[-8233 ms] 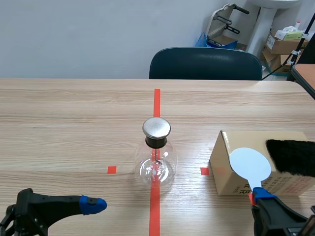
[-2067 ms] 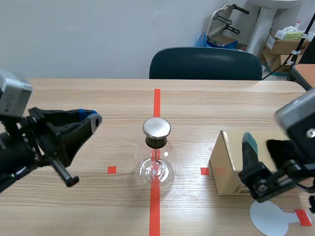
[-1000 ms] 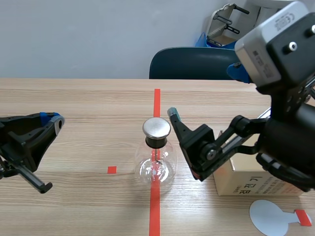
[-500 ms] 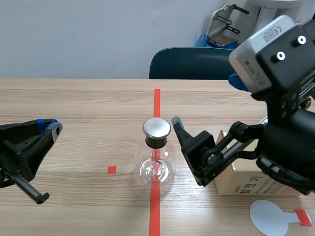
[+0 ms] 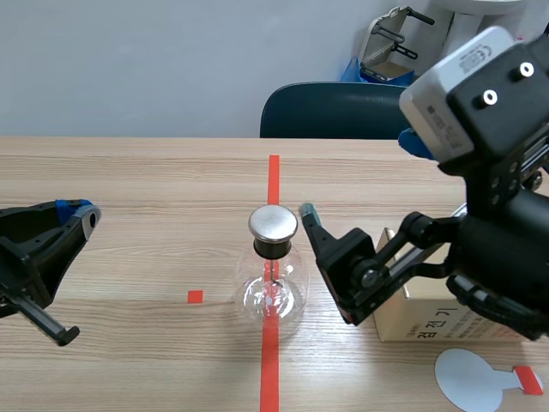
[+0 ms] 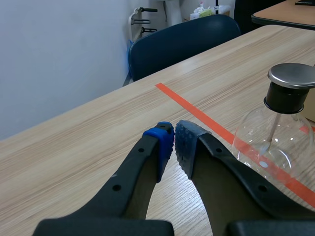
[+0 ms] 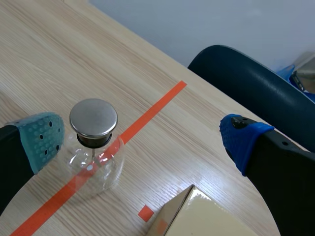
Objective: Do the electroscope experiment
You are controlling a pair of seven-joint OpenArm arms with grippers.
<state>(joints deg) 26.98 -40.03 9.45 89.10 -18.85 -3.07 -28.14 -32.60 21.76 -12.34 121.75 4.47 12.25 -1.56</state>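
A wooden bench (image 5: 154,172) seen from between two robot arms. At 9 o'clock from the centre, well apart from everything, the left pincer (image 6: 174,142) hangs well above the wood, narrow, its blue pads almost touching and holding nothing. At the centre, a round glass electroscope flask (image 5: 273,287) with a metal cap (image 5: 273,223) stands upright on the red tape line. At the flask's 3 o'clock, the right pincer (image 7: 142,140) is spread wide and empty; the flask sits outside its fingers, just beside the grey-green pad (image 7: 42,140). A cardboard box (image 5: 429,322) lies behind that arm. At 4 o'clock, a white disc paddle (image 5: 470,380) with a red handle lies flat. A dark chair (image 5: 356,112) stands at 12 o'clock.
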